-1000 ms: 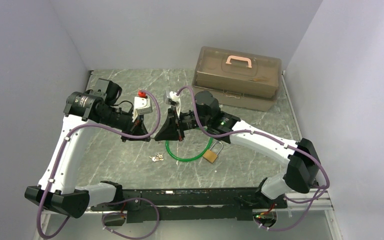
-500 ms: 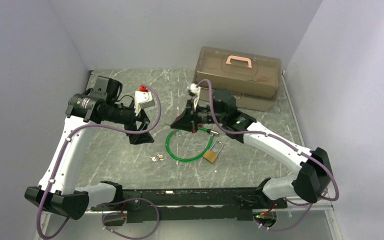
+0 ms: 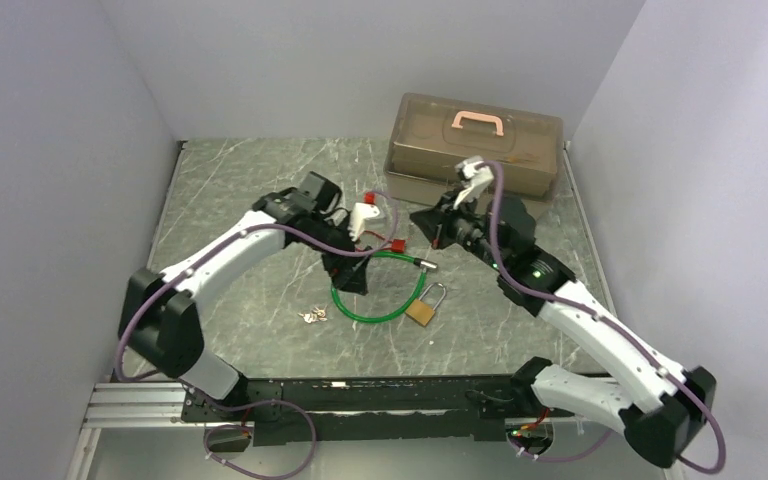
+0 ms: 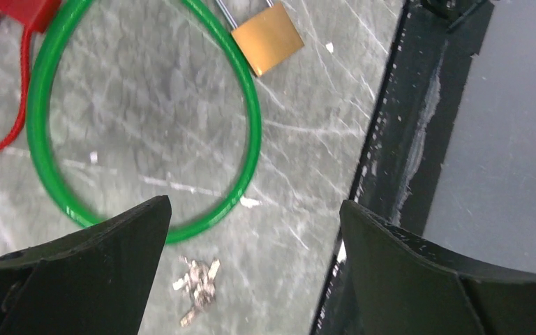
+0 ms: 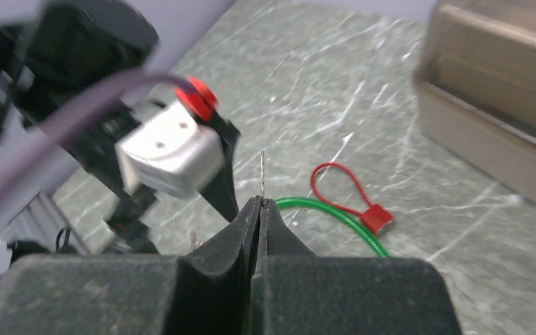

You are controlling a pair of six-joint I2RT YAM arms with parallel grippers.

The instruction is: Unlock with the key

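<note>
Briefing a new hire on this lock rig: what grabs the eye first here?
Mid-table lies a green cable loop with a brass padlock by its right side and a small bunch of keys just left of it; the left gripper hangs open over the loop. The right gripper is shut on a thin metal sliver, possibly a key, raised near the brown toolbox at the back.
</note>
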